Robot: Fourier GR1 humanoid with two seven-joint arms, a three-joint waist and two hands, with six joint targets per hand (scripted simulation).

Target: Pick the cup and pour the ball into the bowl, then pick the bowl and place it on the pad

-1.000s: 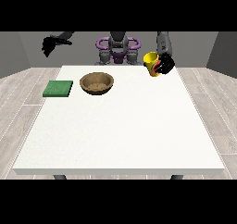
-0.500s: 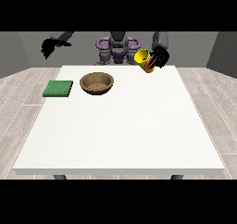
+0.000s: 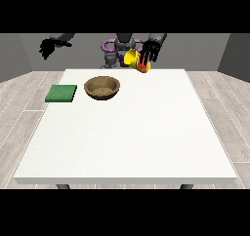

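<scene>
1. Holding the tilted yellow cup [image 3: 133,59], fingers curled round it, the hand at the view's right [image 3: 150,50] is hovering beyond-right of the bowl [image 3: 102,88].
2. Risking: ball spilling short of bowl.
3. The hand at the view's left [image 3: 49,47] is idling, fingers unclear; pad [image 3: 61,93] lying left of bowl.

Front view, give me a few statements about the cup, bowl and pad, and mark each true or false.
1. The yellow cup is held by the hand at the view's right. True.
2. The wooden bowl sits on the green pad. False: it stands on the table beside the pad.
3. The cup stands upright on the table. False: it is lifted and tilted.
4. The hand at the view's left holds nothing. True.
</scene>
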